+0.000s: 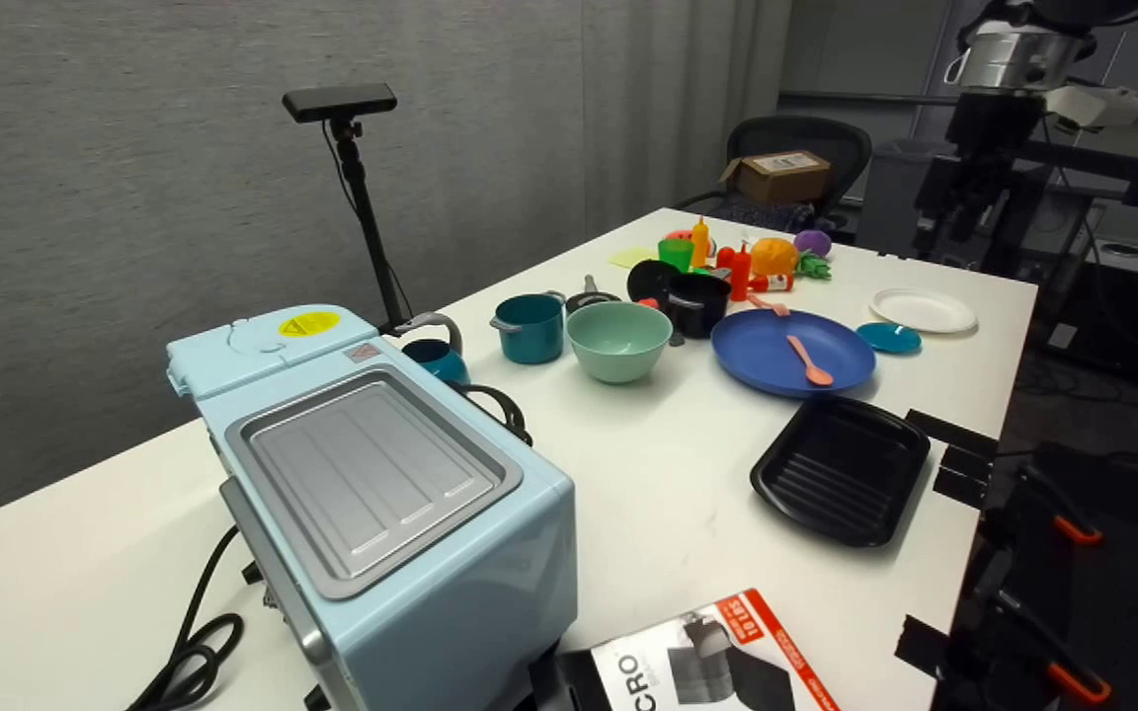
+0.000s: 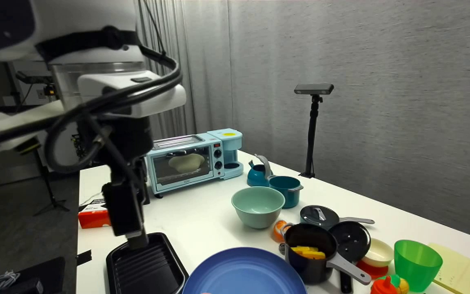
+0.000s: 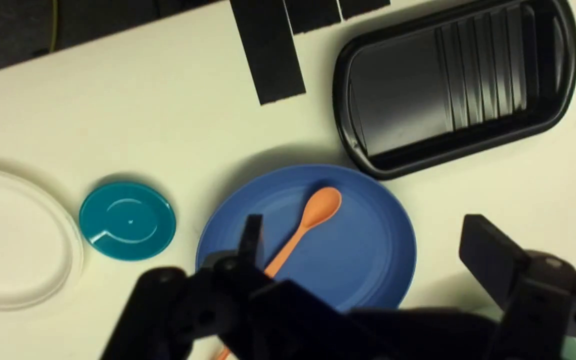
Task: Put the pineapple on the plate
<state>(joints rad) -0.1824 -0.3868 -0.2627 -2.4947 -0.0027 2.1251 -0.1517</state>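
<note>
The pineapple [image 1: 774, 257], a yellow-orange toy with green leaves, lies at the far end of the table in an exterior view, beside a purple toy. It is out of the wrist view. The round blue plate [image 1: 757, 357] stands mid-table and holds an orange spoon [image 1: 810, 361]. The plate also shows in an exterior view [image 2: 243, 269] and in the wrist view [image 3: 358, 260]. My gripper [image 3: 360, 240] is open and empty, high above the table. It also shows in both exterior views [image 1: 942, 232] [image 2: 135, 228].
A black tray [image 3: 398, 95] lies close beside the blue plate. A small teal lid [image 3: 128, 220] and a white plate [image 3: 13, 240] lie on its far side. A teal-green bowl [image 1: 618, 341], a black pot [image 2: 310, 255], a red bottle [image 1: 740, 273] and a green cup [image 2: 416, 263] stand nearby.
</note>
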